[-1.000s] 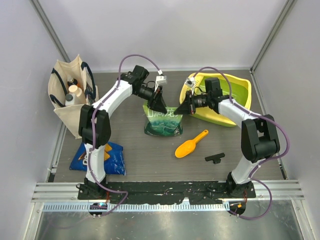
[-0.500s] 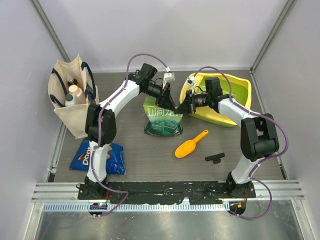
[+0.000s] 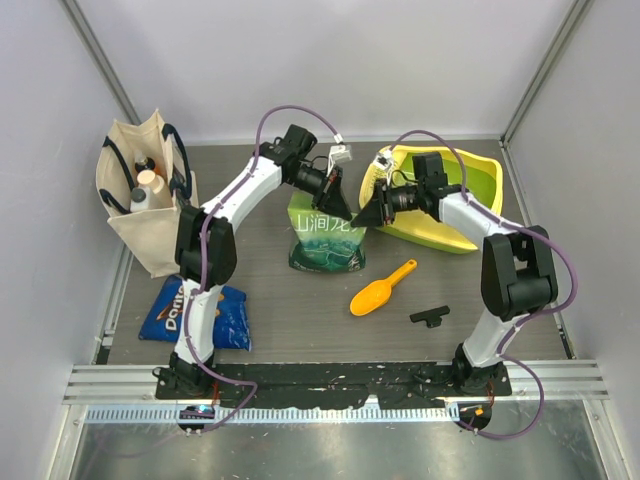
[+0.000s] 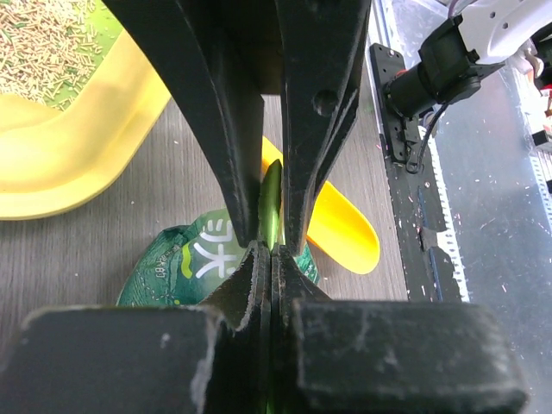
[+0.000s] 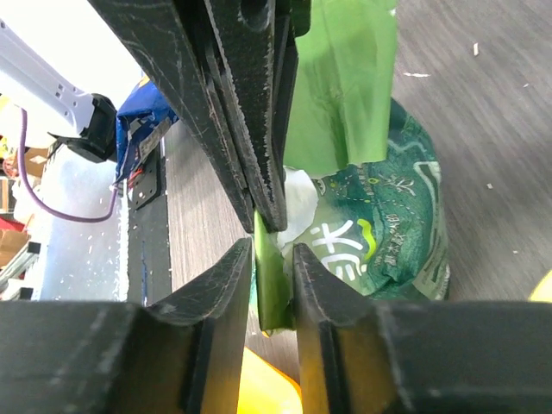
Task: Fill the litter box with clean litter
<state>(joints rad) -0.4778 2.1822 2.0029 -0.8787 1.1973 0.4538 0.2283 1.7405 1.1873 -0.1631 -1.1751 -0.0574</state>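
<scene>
At mid-table, left gripper (image 3: 338,208) pinches the flat top edge of the green pouch (image 3: 325,242), right gripper (image 3: 364,217) slightly parted around it; soft, slick, probably bottom-heavy, best held there; litter box (image 3: 432,241), some clean litter (image 4: 34,43) inside, just beside.

The green pouch (image 5: 379,233) edge (bright green) sits between parted right gripper (image 5: 270,252) fingers (image 5: 216,297).

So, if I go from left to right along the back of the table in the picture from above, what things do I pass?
Beige cloth tote bag → green printed pouch with white lettering → yellow-and-green plastic litter box.
</scene>
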